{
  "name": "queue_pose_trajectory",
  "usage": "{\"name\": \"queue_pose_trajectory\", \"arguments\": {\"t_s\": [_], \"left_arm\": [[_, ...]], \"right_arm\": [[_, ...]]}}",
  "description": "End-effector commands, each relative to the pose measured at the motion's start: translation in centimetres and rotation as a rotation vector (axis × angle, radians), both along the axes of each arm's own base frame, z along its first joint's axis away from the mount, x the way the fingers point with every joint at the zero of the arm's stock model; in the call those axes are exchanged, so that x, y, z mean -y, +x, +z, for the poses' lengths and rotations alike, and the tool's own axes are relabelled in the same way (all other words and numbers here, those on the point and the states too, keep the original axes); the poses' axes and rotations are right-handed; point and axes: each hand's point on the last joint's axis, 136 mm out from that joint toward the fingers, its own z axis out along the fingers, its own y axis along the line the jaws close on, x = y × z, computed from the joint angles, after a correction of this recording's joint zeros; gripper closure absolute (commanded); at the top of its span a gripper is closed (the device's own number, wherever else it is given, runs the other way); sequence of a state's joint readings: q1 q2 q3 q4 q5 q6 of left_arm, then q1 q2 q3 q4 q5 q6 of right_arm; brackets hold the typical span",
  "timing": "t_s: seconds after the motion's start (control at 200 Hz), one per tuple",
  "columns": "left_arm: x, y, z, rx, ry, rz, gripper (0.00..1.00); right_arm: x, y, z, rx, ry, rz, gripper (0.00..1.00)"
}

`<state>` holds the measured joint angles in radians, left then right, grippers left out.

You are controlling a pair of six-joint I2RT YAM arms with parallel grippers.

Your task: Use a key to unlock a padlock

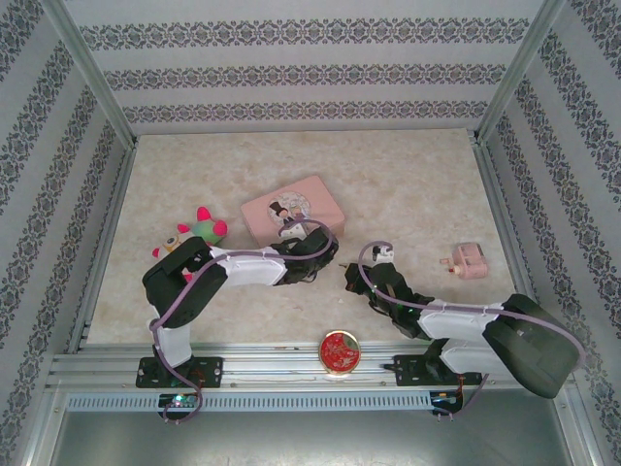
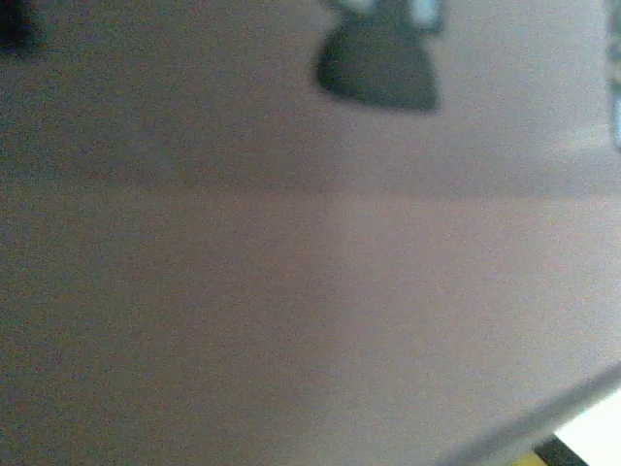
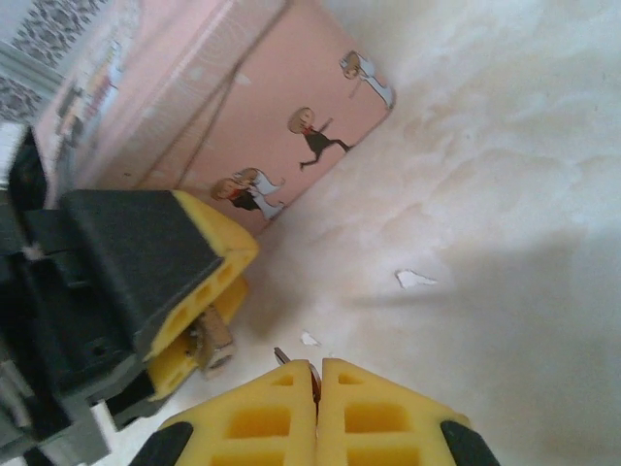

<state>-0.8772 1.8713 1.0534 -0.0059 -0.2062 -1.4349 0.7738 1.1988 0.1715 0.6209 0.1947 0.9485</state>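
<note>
- The pink box (image 1: 291, 209) lies flat on the pale marbled table (image 1: 408, 194), picture side up, and both arms reach in toward its near right corner.
- The left gripper (image 3: 238, 282) sits just off that corner, on the near side of the box. Seen from the right wrist, its yellow pads are pressed together on the padlock (image 3: 211, 344).
- The padlock shows as a small brass and silvery piece pinched between those pads, close to the near side wall of the box. Most of it is hidden by the pads, so I cannot tell how the shackle stands.
- The right gripper (image 3: 318, 374) is a little farther from the box than the left one. Its two yellow fingertips are closed against each other on the key (image 3: 280, 355).
- Only a thin metal tip of the key sticks out, pointing toward the padlock and the box. The tip is near the padlock but apart from it.
- The left wrist view is a blur of pink surface, with one dark shape at the top.
- A green and pink plush toy (image 1: 201, 229) lies left of the box.
- A small pink object (image 1: 466, 262) lies well to the right of the box.
- A red round tin (image 1: 340, 351) sits well to the near side of the box, at the table's front rail.
</note>
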Motion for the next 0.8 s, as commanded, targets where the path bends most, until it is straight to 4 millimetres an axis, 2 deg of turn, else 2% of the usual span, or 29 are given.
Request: {"name": "queue_pose_trajectory", "arguments": {"t_s": [0.0, 0.29, 0.795], "left_arm": [[1.3, 1.3, 0.5, -0.024, -0.184, 0.113, 1.00], [2.2, 1.7, 0.8, -0.018, -0.291, 0.146, 1.00], [3.0, 1.6, -0.1, -0.044, -0.341, 0.148, 1.00]], "right_arm": [[0.6, 0.4, 1.7, 0.073, 0.044, -0.067, 1.00], [0.4, -0.1, 1.9, 0.087, 0.057, -0.095, 1.00], [-2.4, 1.0, 1.9, 0.120, 0.128, -0.075, 1.00]]}}
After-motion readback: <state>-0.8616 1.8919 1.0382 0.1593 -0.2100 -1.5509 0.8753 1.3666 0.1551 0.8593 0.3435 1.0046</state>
